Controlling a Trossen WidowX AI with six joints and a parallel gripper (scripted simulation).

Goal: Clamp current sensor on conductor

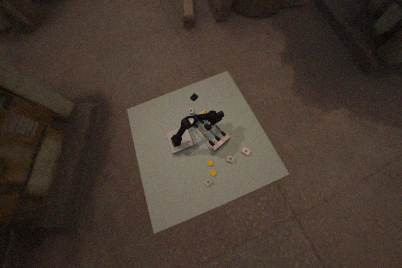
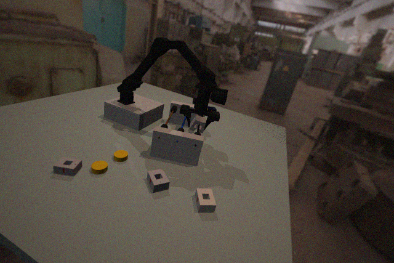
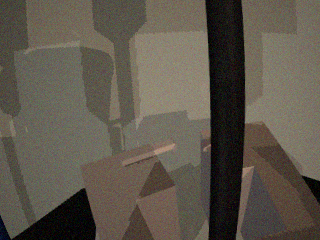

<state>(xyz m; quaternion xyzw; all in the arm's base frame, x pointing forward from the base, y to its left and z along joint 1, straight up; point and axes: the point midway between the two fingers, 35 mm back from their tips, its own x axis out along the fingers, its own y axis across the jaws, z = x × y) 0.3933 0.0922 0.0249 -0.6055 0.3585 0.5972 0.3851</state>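
The gripper [image 2: 197,124] stands wide, its fingers apart over the open sensor [image 2: 197,123] [image 3: 135,192] — nothing held between them, beside the dark conductor [image 3: 226,120] that crosses the wrist view, above the desk [image 1: 181,190] [image 2: 127,209].

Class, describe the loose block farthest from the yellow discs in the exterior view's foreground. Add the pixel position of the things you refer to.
Find the pale table [image 1: 175,200] [image 2: 95,212]. In its foreground lie three square-holed blocks. Yours [image 1: 245,150] [image 2: 205,203] is right of the other two, with no disc beside it.
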